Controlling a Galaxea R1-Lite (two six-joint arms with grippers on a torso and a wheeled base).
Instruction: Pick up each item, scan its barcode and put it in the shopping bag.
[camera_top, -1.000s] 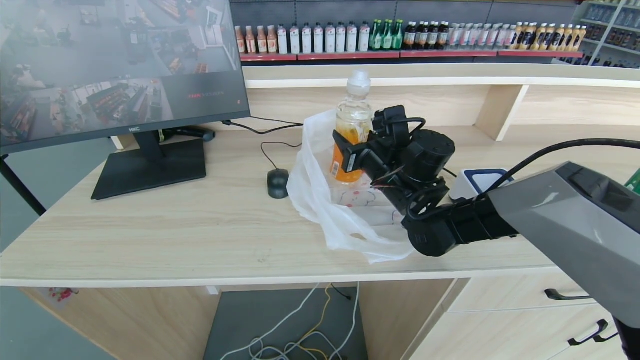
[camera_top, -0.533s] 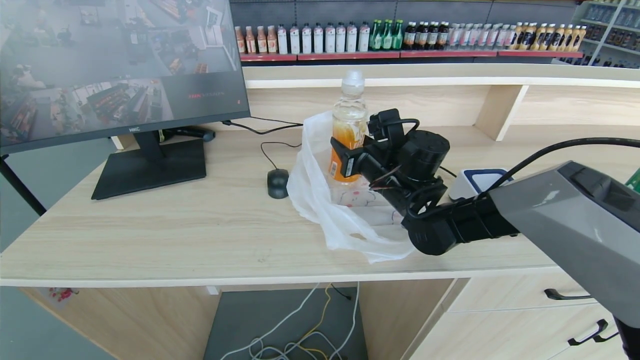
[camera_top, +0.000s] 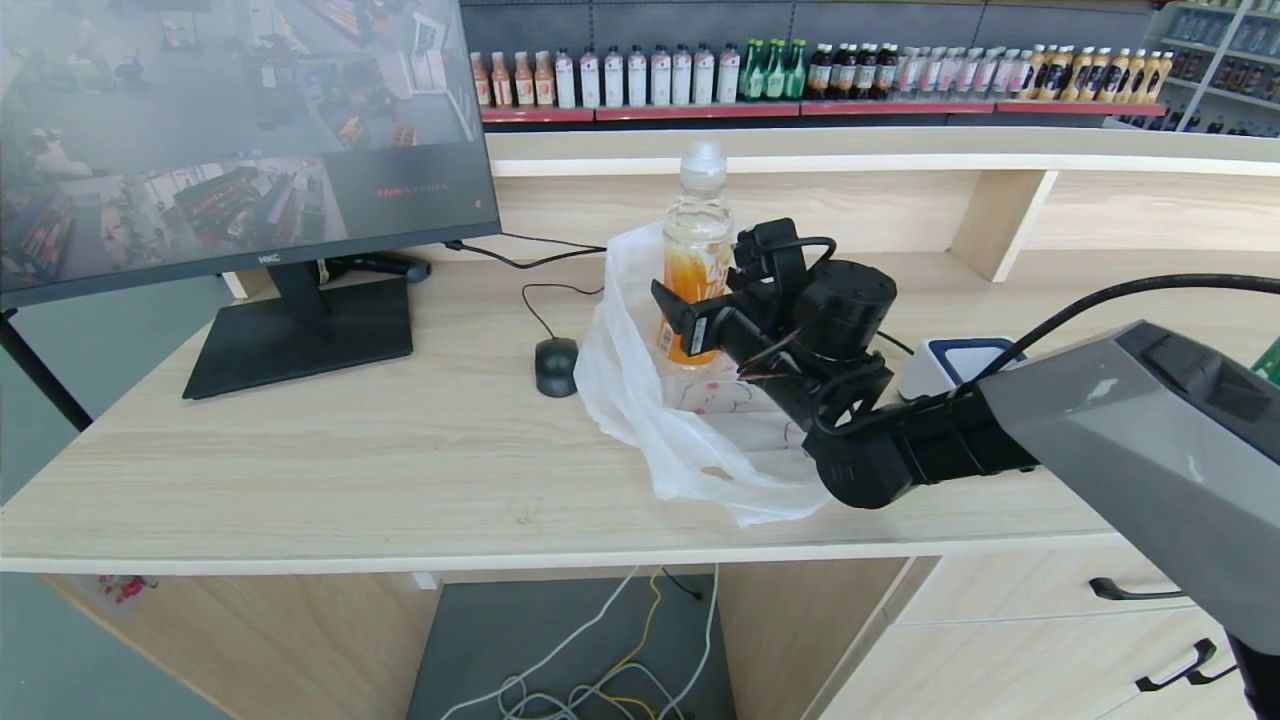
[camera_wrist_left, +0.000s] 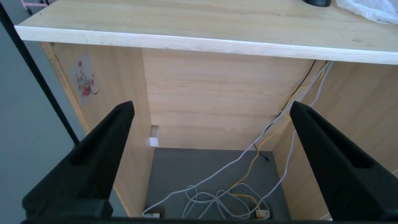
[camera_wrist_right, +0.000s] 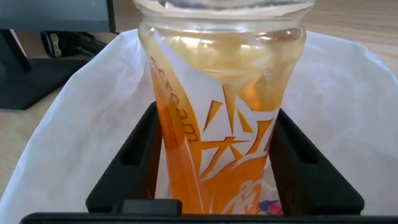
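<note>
Starting from the left, our left claw (camera_wrist_left: 211, 106) hangs out past the front edge of the pale wooden tabletop (camera_top: 400, 470). Its two black fingers are spread wide and have nothing between them. It is well apart from the work, so we judge it has no part in the next move.

Further right on the tabletop, past the small black computer mouse (camera_top: 555, 365), the thin white plastic shopping bag (camera_top: 640, 400) lies slumped, its mouth open upward.

The clear plastic bottle with the orange label and white cap (camera_top: 697, 240) stands upright in that mouth with its long axis vertical. In the right wrist view the bag's white walls (camera_wrist_right: 81, 143) rise behind it and to both sides. We cannot tell whether its base touches the bag's floor.

Our right claw (camera_top: 705, 300) comes in from the right and is opening around the bottle's labelled lower body, one finger on each side.

The bag's floor lies straight below the bottle, so we judge the coming move is to finish opening the right claw and draw back from the bottle. The thin bag may snag on the fingers.

The white and blue barcode scanner box (camera_top: 950, 365) sits beyond the arm, at the right.
</note>
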